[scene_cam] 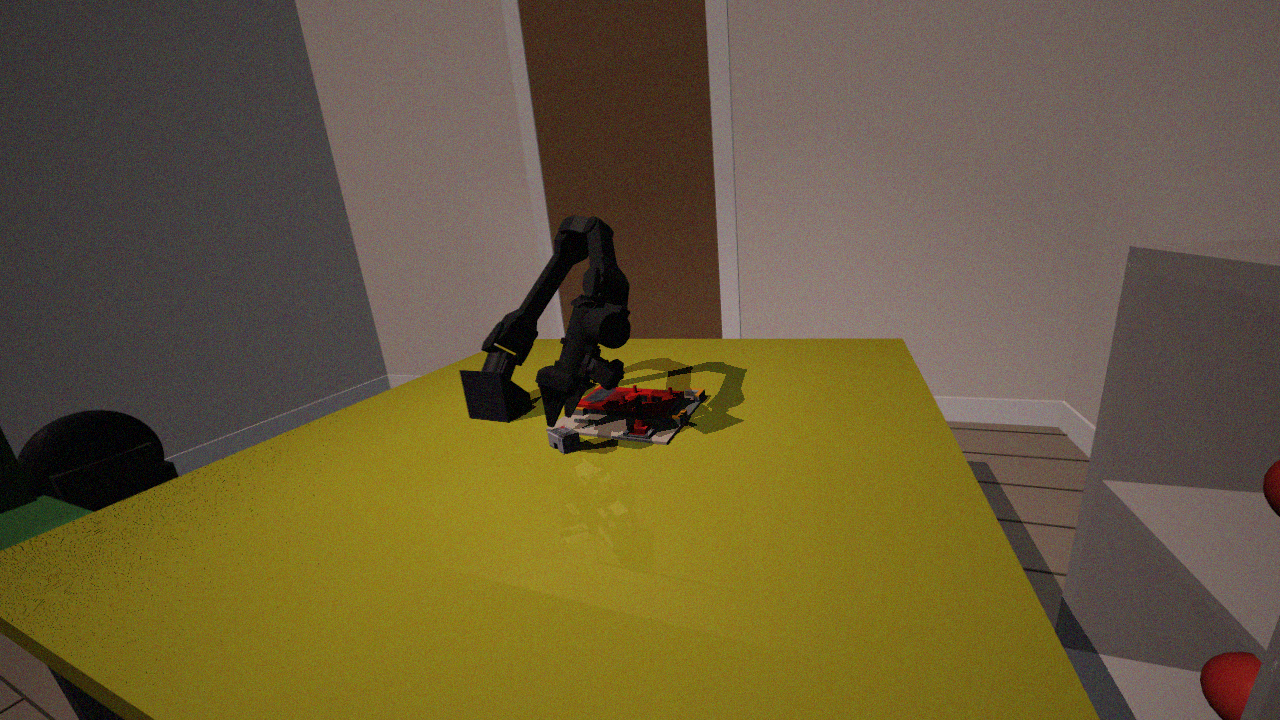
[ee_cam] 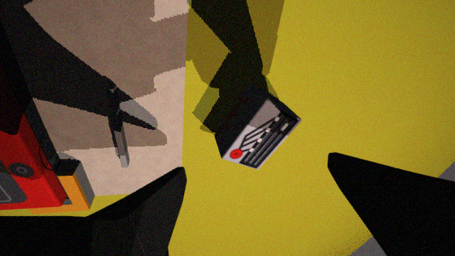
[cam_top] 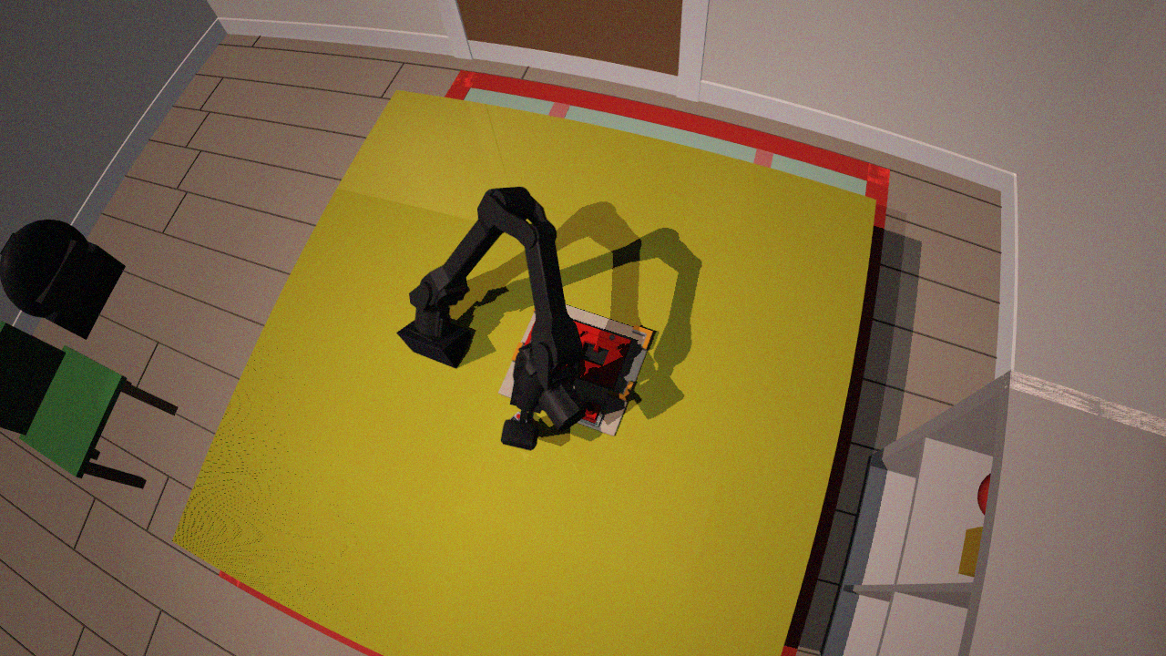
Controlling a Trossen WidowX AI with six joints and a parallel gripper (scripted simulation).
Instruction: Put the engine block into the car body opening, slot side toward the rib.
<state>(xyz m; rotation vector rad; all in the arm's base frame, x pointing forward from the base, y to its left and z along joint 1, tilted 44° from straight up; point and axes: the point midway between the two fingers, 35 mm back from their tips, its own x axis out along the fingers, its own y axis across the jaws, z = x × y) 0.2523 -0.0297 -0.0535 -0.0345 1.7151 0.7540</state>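
The engine block (scene_cam: 563, 439) (ee_cam: 261, 131) stands on the yellow table, just off the front left corner of the pale board. Its printed top has a red dot and dark stripes. A dark notch shows low on its near side in the exterior view. My gripper (ee_cam: 255, 167) is open and empty above the block, its fingers apart on either side of it in the wrist view and askew to its edges. In the top view a finger covers most of the block. The red car body (cam_top: 588, 335) (scene_cam: 657, 394) (ee_cam: 46, 178) lies on the board, partly behind the arm. I cannot make out the opening or its rib.
The pale board (scene_cam: 655, 445) (ee_cam: 160, 156) carries a small red part (scene_cam: 640, 428) near its front edge. In the wrist view an orange piece (ee_cam: 79, 192) and a thin grey upright part (ee_cam: 121, 146) stand left of the block. The arm's base (cam_top: 437, 343) (scene_cam: 496, 396) is left of the board.
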